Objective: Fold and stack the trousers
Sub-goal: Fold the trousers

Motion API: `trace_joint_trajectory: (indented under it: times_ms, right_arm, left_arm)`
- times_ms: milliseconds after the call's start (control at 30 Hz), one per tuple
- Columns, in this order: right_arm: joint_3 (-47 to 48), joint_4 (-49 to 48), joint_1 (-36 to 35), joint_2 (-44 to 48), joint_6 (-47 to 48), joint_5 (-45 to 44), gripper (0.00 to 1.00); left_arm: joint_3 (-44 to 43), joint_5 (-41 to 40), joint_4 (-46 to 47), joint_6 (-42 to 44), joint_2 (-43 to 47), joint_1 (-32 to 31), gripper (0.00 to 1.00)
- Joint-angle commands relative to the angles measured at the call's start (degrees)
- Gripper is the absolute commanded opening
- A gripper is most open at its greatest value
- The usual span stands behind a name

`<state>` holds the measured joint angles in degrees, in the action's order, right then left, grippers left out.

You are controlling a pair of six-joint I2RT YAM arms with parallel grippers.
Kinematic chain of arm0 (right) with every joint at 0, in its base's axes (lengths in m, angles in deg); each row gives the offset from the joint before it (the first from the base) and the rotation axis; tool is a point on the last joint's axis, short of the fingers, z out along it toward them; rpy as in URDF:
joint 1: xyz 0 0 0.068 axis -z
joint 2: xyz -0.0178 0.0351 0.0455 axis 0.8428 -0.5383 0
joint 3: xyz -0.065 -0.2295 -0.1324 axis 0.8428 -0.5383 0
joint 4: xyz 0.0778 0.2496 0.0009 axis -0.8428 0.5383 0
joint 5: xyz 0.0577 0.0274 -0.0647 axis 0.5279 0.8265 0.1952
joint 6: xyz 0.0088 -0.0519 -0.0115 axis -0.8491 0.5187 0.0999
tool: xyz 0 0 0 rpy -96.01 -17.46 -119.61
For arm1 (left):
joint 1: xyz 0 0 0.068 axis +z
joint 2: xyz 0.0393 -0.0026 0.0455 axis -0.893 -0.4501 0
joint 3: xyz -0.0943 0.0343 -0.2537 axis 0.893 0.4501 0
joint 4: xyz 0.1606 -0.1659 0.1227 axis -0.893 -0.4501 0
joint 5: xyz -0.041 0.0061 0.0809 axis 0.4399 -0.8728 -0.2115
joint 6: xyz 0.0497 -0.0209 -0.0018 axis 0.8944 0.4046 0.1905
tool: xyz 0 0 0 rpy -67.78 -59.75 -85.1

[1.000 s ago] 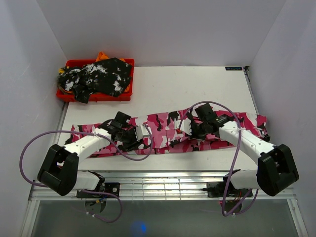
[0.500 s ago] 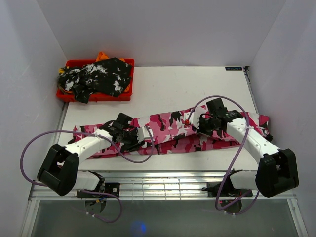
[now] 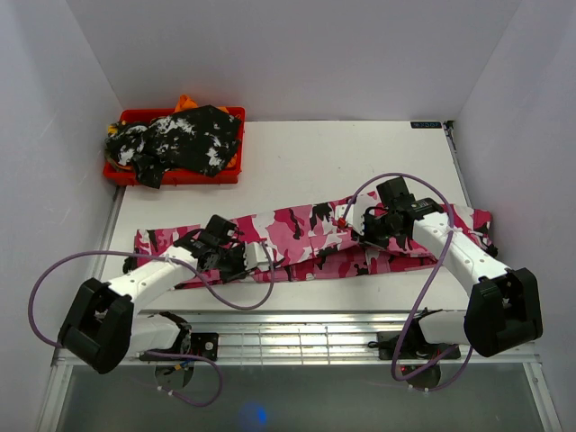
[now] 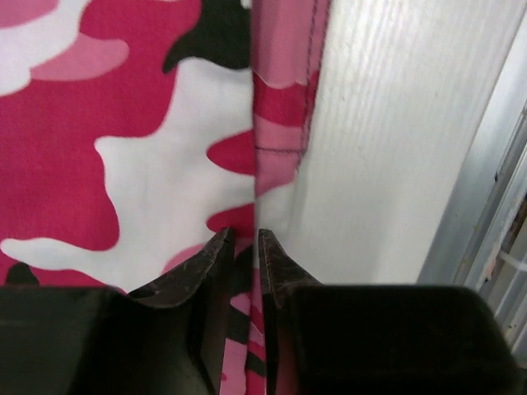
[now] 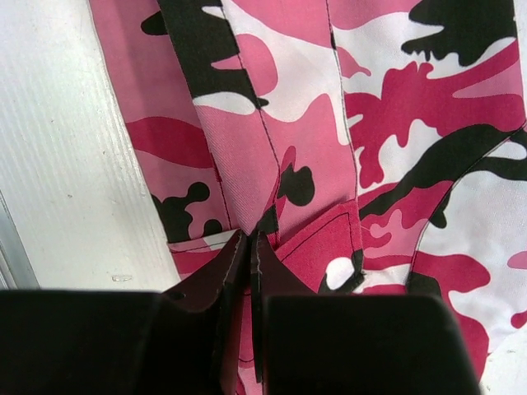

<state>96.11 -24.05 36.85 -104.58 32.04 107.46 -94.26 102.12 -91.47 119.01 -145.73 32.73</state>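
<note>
My left gripper [image 4: 245,240] is closing on the near hem of the pink trousers [image 3: 301,229] and my right gripper [image 5: 249,240] pinches them tight. The arms reach toward two and ten o'clock.

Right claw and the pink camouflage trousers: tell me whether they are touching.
Touching. The right wrist view shows the right claw shut on a pinched fold of the pink camouflage trousers.

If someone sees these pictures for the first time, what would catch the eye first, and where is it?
The hot-pink camouflage trousers stand out first, stretched in a long band across the near part of the white table. The left gripper is closing on the cloth and the right gripper pinches it, one toward each end. In the far left corner, a red bin holds a black-and-white garment.
</note>
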Motion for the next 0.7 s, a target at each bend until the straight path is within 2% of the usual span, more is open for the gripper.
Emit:
trace_joint_trajectory:
  times_ms: [0, 100, 200, 333, 400, 500, 667]
  right_arm:
    - [1.76, 1.75, 0.28, 0.83, 1.23, 1.3, 0.08]
    - [1.94, 1.92, 0.28, 1.0, 1.32, 0.77, 0.08]
    - [1.67, 1.92, 0.36, 1.18, 1.94, 0.6, 0.08]
    - [1.59, 2.36, 0.36, 0.65, 2.38, 0.51, 0.08]
    - [1.41, 2.45, 0.36, 0.12, 2.73, 0.42, 0.08]
    - [1.58, 2.54, 0.36, -0.49, 3.17, 0.51, 0.08]
    - [2.81, 2.98, 0.36, -1.55, 3.52, 0.86, 0.08]
  left_arm:
    - [2.78, -1.99, -4.72, 3.67, 5.25, -0.33, 0.29]
    - [3.58, -4.55, -9.89, 5.86, 9.29, 0.81, 0.33]
    - [3.93, -4.55, -16.39, 9.8, 15.35, 5.46, 0.38]
    - [3.58, -4.9, -22.92, 17.9, 20.02, 17.93, 0.41]
    - [2.97, -4.64, -25.46, 20.72, 20.02, 23.89, 0.41]
    - [1.91, -4.63, -27.75, 26.08, 17.92, 29.18, 0.42]
    - [0.86, -4.46, -28.47, 32.76, 13.35, 35.44, 0.43]
